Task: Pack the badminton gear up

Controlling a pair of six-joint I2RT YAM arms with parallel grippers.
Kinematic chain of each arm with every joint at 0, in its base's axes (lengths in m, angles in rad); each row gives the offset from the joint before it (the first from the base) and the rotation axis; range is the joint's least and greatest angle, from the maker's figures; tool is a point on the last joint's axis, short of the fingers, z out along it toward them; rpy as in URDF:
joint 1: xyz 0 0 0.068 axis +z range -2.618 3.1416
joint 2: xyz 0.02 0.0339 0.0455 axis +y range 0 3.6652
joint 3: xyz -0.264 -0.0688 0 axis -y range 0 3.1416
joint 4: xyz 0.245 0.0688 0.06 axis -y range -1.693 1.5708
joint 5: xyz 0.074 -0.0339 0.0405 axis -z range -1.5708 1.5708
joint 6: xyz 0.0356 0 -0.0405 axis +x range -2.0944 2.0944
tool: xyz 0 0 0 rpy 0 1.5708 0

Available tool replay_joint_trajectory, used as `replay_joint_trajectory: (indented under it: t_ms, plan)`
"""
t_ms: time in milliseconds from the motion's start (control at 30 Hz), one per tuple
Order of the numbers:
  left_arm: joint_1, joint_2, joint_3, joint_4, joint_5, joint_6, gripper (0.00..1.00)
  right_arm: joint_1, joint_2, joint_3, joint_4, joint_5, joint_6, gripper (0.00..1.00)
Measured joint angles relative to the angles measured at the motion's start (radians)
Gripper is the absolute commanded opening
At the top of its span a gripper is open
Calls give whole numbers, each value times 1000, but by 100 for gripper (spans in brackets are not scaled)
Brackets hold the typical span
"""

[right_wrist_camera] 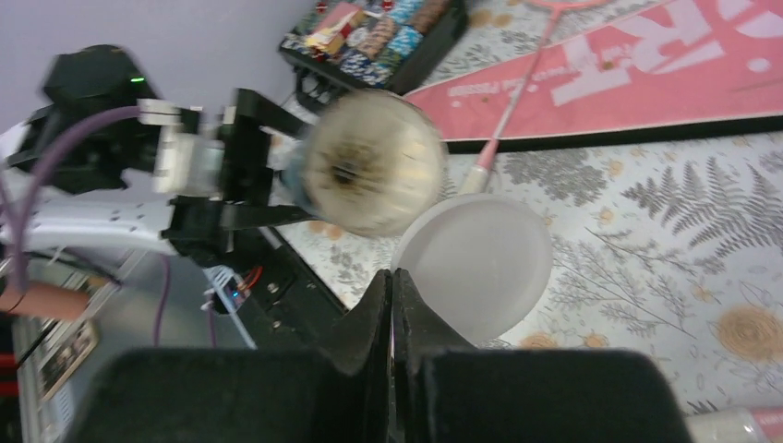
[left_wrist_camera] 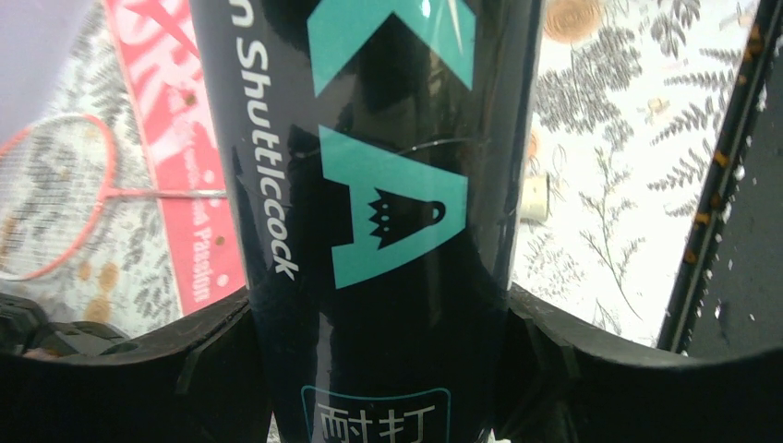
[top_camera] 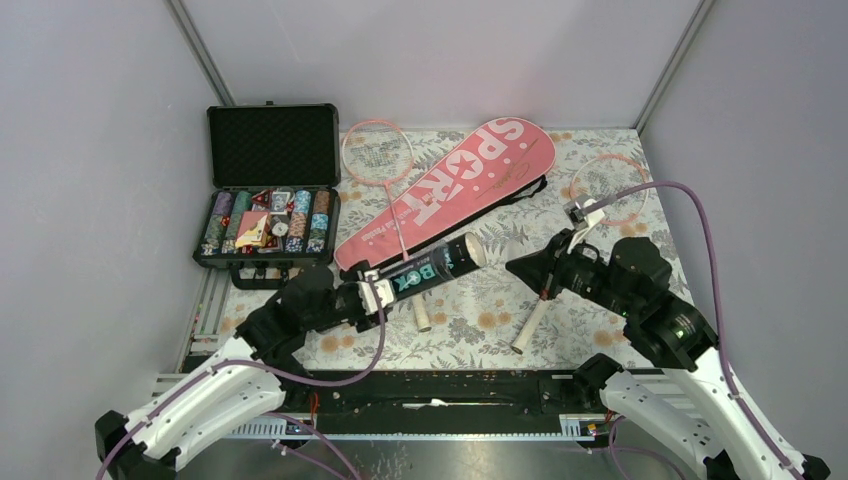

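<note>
My left gripper (top_camera: 375,292) is shut on the long black tube with teal lettering (top_camera: 432,268) and holds it tilted, mouth toward the right arm. The tube fills the left wrist view (left_wrist_camera: 388,185) between my jaws. My right gripper (right_wrist_camera: 392,277) is shut on the rim of a translucent white lid (right_wrist_camera: 475,268), just right of the tube's open mouth (right_wrist_camera: 374,175), where something pale and blurred shows inside. In the top view my right gripper (top_camera: 515,265) is near the tube's end. The pink SPORT bag (top_camera: 450,185) lies behind. One pink racket (top_camera: 375,155) lies beside it, the other (top_camera: 610,185) at right.
An open black case of poker chips (top_camera: 270,190) stands at the back left. The first racket's white handle (top_camera: 421,315) lies under the tube, the second's (top_camera: 530,325) under my right arm. A flowered cloth (top_camera: 470,330) covers the table.
</note>
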State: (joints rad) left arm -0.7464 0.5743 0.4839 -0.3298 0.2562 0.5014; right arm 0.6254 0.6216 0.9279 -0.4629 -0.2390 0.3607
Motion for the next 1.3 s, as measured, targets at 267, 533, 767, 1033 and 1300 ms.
replay_joint_trajectory:
  t_ms: [267,533,767,1033,1300]
  plan:
    - [-15,127,84,-69,53,77,37,0,-14,45,0,-130,-29,0]
    - [-19,195,169,-56,153,172,37,0,-21,45,2,-201,-39,0]
    - [-55,170,114,-58,190,187,37,0,-17,27,48,-287,-3,0]
    - [-59,168,110,-74,188,187,37,0,-10,5,97,-360,43,0]
    - [-59,167,110,-79,184,188,37,0,-50,-33,92,-403,68,0]
